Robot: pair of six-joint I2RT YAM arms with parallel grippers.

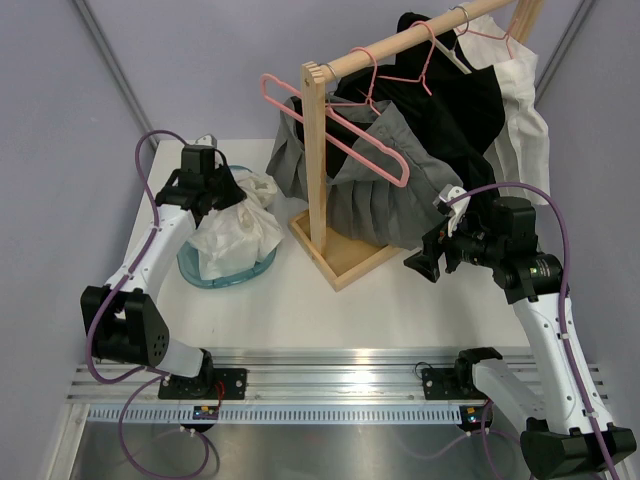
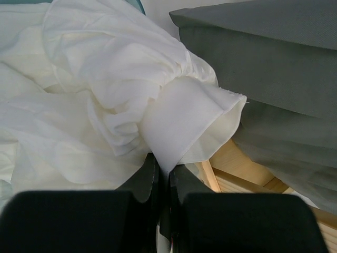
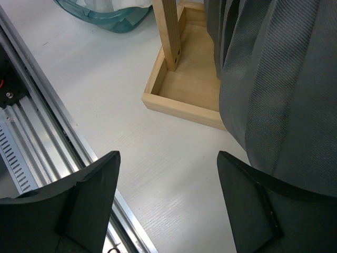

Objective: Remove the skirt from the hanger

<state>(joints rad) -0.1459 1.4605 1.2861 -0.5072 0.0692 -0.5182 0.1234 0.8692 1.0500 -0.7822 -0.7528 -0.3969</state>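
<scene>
Step in hand, in my judgement: lowering of the white cloth into the basin, with its removal from the hanger done. The grey skirt [image 1: 390, 195] hangs on the pink hanger [image 1: 352, 135] at the wooden rack [image 1: 318, 170], over the desk [image 1: 300, 310] toward its right edge. The right fingers [image 3: 89, 184] stand wide apart just beside the skirt's lower folds, holding nothing. The left fingers [image 2: 141, 182] are pinched on a white cloth [image 2: 131, 95] above the basin [image 1: 225, 280] near the left edge. The next move calls for the left fingers to open and let the white cloth down into the basin.
</scene>
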